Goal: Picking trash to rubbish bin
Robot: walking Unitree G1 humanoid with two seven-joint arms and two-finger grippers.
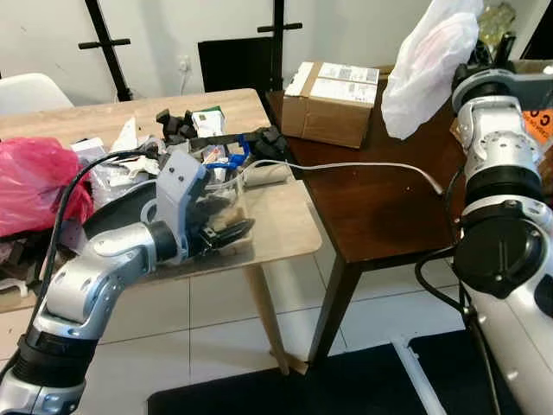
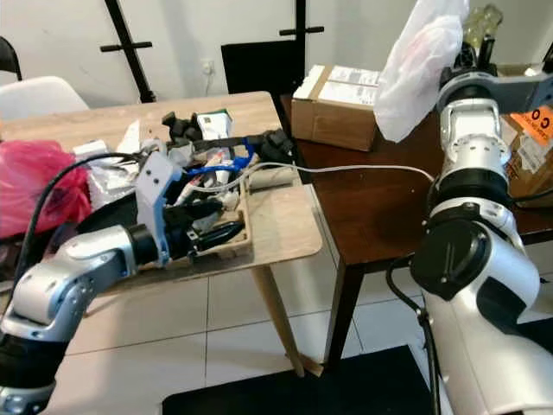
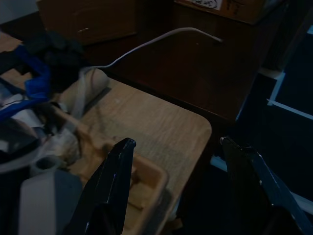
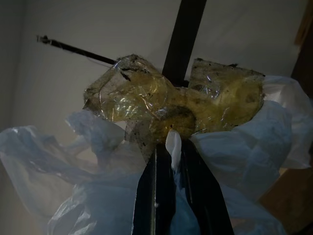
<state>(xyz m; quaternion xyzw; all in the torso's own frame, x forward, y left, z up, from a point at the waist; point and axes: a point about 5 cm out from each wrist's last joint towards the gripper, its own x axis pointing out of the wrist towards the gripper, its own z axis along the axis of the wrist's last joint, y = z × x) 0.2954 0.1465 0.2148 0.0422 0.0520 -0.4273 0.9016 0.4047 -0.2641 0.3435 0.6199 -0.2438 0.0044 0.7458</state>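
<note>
Trash is already in hand: the right claw (image 4: pixel 168 147), raised high at about one o'clock from where I stand, has its fingers pressed together on a white plastic bag (image 1: pixel 428 65) and a crumpled yellowish wrapper (image 4: pixel 171 100). Both hang above the dark table (image 1: pixel 380 203), near a cardboard box (image 1: pixel 333 104).

The left claw (image 3: pixel 178 147) stands wide apart, holding nothing, at about half past eleven, low over the front edge of the light wooden table (image 1: pixel 285 225). One finger (image 3: pixel 115 166) rides just above a shallow tan tray (image 2: pixel 233 246). Behind it lies a clutter of packaging, a pink bag (image 1: pixel 39 181) and a white cable (image 1: pixel 363 164) running across both tables.

Risks, as I judge them: the pinch on the bag looks slight, so a swing could shake the wrapper loose. The left claw could snag the cable or tip the tray off the edge. No bin is in sight, so carrying must come first.
</note>
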